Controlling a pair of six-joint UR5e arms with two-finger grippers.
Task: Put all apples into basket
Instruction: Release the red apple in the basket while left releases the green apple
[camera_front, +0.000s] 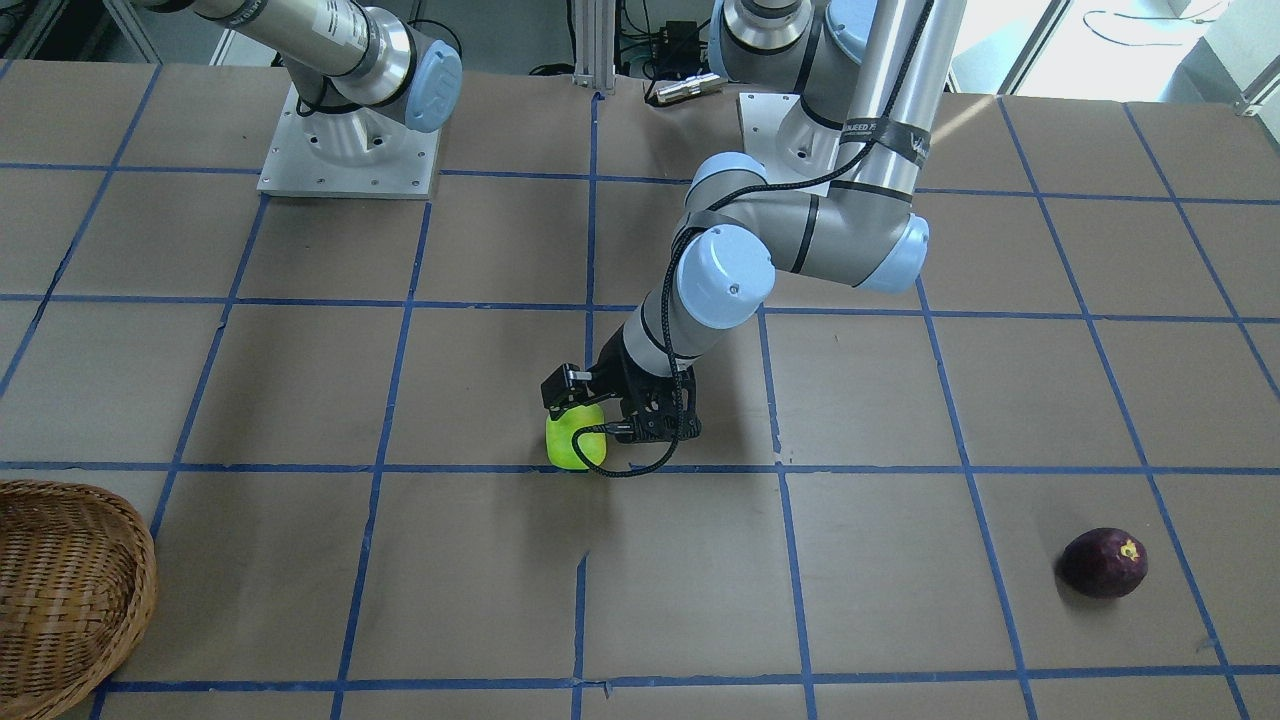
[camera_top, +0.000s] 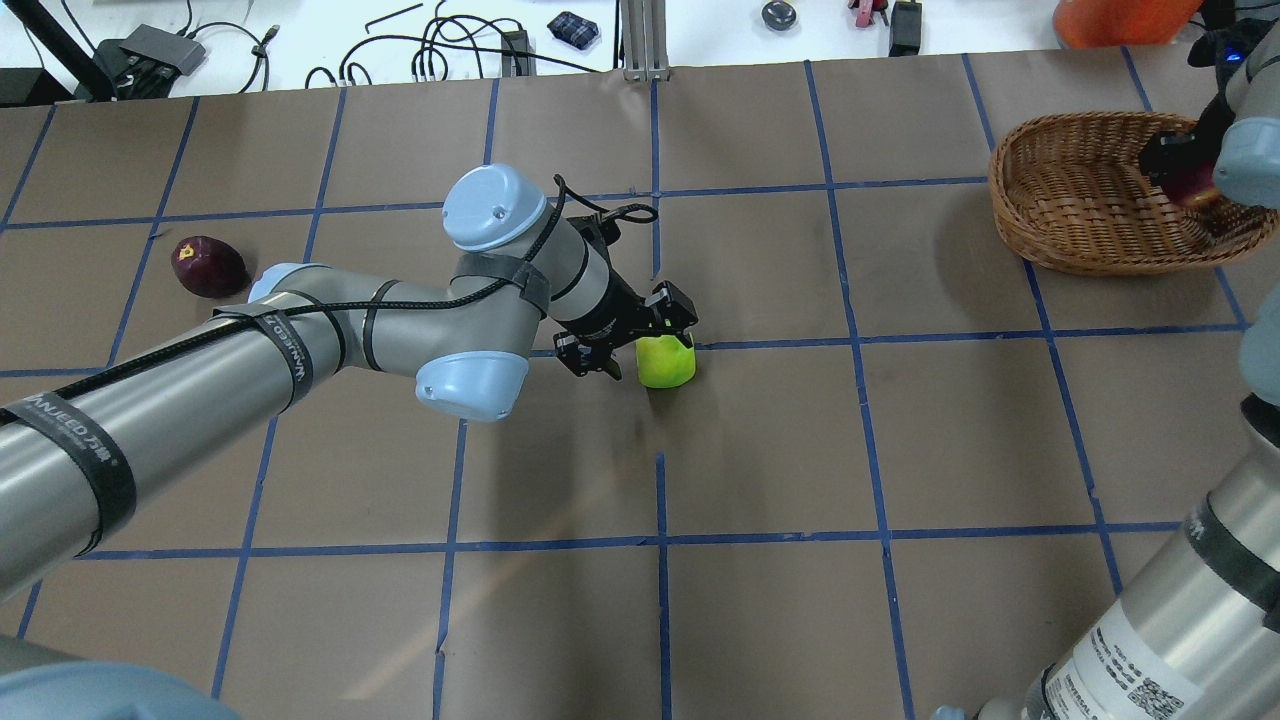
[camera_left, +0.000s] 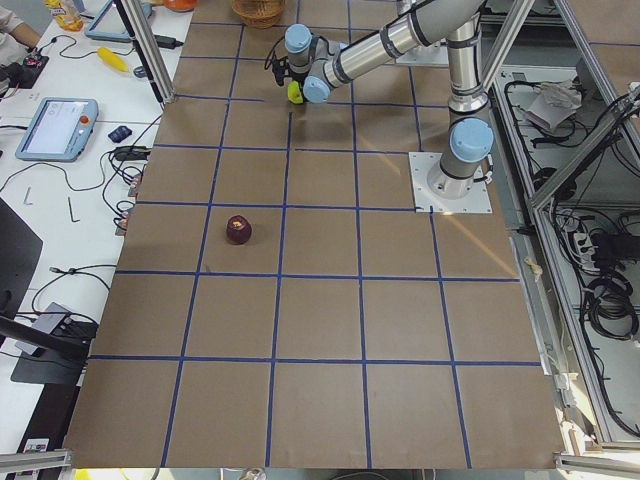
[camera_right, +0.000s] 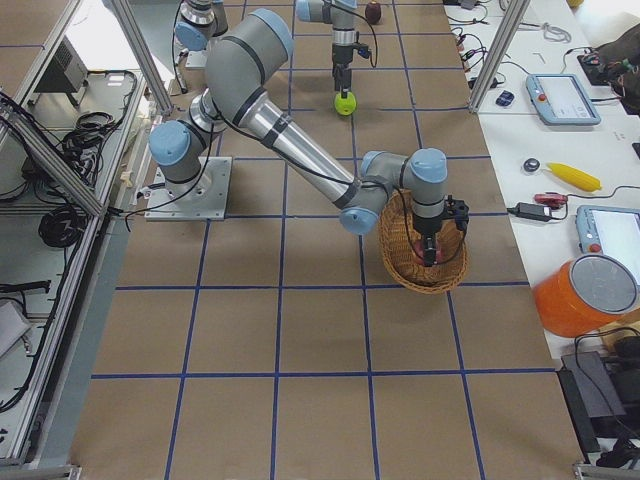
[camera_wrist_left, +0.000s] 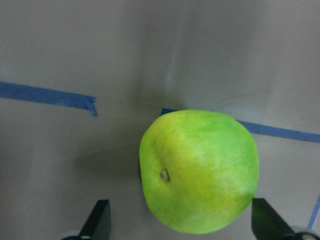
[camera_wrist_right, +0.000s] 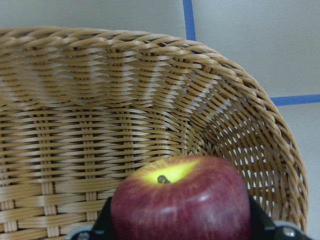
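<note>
Bench (camera_top: 760, 620): carries everything.
Basket (camera_top: 1070, 190), at my right end: right jaws are over its bowl, clamped on the red apple (camera_wrist_right: 180, 200). I judge release is due next. Whether the apple touches the weave is hidden.
Left jaws: spread above the green apple (camera_wrist_left: 200, 170) at bench centre. Next they must close and lift.
Purple apple (camera_front: 1103, 563): far left, alone.

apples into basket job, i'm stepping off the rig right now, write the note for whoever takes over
Left tool open, above the green apple on the table.
Right tool shut on the red apple, over the basket.
Purple apple lies untouched on the robot's left side.
Done: no apple released into the basket yet.
Left: release red, grasp and carry green, then purple.
</note>
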